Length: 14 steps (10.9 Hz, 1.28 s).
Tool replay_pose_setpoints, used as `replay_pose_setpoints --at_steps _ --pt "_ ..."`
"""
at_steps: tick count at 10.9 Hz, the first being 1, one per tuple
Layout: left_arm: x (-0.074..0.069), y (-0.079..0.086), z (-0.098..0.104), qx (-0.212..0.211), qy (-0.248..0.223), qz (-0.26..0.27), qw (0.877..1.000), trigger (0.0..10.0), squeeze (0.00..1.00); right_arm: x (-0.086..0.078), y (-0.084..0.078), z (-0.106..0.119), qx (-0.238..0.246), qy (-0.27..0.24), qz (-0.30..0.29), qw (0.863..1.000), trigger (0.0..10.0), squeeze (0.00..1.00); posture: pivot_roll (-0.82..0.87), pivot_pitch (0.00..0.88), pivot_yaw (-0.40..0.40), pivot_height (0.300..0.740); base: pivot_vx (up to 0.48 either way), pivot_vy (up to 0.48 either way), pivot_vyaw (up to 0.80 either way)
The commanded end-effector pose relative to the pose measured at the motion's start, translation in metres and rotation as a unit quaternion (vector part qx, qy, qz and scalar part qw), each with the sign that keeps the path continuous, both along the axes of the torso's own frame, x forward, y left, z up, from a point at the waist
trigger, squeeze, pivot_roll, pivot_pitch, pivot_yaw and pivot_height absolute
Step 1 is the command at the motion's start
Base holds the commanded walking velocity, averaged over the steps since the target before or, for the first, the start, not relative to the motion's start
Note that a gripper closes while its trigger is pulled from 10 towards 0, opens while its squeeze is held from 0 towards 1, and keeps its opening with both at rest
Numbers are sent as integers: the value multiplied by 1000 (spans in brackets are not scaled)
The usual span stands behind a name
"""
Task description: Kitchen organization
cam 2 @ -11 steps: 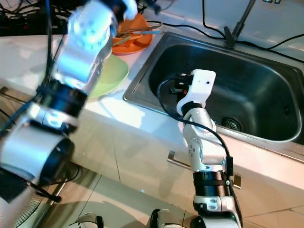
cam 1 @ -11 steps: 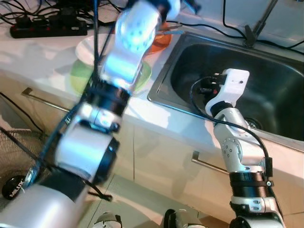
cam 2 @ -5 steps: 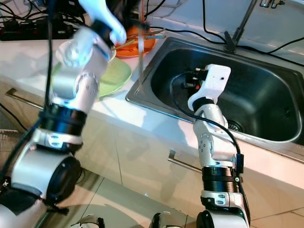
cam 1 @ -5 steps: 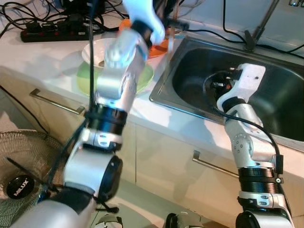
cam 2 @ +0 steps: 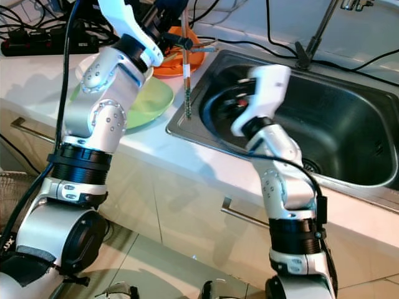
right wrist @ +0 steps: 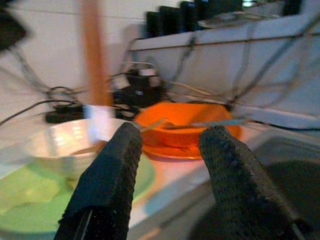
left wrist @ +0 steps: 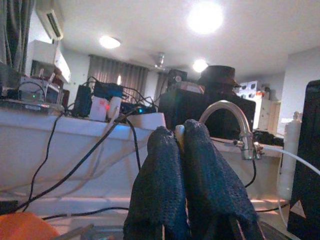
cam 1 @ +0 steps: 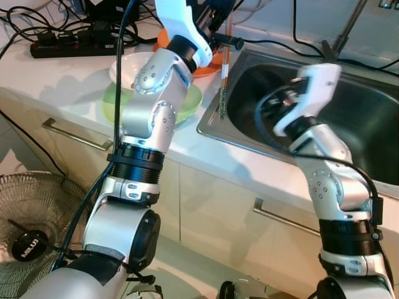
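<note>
A long orange-brown chopstick (cam 1: 224, 75) with a pale band hangs upright over the left rim of the steel sink (cam 1: 368, 134). My left gripper (cam 1: 219, 38) is shut on its upper part; in the left wrist view the fingers (left wrist: 165, 175) press together on a pale tip. My right arm's white wrist (cam 1: 318, 78) is raised over the sink, just right of the chopstick. My right gripper (right wrist: 172, 137) is open, and the blurred chopstick (right wrist: 94, 70) shows beyond its fingers, apart from them.
On the white counter stand an orange plate (cam 1: 211, 61) holding utensils, a white bowl (cam 1: 132, 65) and a green plate (cam 1: 191, 103). A power strip (cam 1: 68, 47) and cables lie behind. A faucet (cam 1: 340, 34) rises at the sink's back. A fan (cam 1: 25, 243) stands on the floor at left.
My left arm has dipped slightly and steadied, so the chopstick now hangs by the sink's rim. My right arm has risen out of the sink toward it. The camera shifted slightly.
</note>
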<state>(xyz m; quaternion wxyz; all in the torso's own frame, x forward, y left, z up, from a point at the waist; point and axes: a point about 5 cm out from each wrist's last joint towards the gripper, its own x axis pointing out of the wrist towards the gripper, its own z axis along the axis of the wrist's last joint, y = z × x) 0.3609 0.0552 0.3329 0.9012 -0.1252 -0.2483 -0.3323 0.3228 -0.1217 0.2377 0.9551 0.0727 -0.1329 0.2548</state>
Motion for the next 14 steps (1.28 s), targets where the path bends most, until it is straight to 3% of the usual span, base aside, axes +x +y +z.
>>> replay_pose_setpoints --at_steps 1,3,14 --pt "-3 -2 0 3 -2 -9 1000 10000 0 -4 -1 2 -9 -1 12 1000 10000 0 -61 32 -22 719 0 0 0" --pt "-4 -2 -3 7 3 -11 1000 10000 0 -10 0 0 -25 -4 50 998 10000 0 -62 30 -22 719 0 0 0" --pt "-16 -20 -9 20 22 -69 997 10000 0 -8 20 -6 -15 7 66 998 10000 0 -53 15 -23 719 0 0 0"
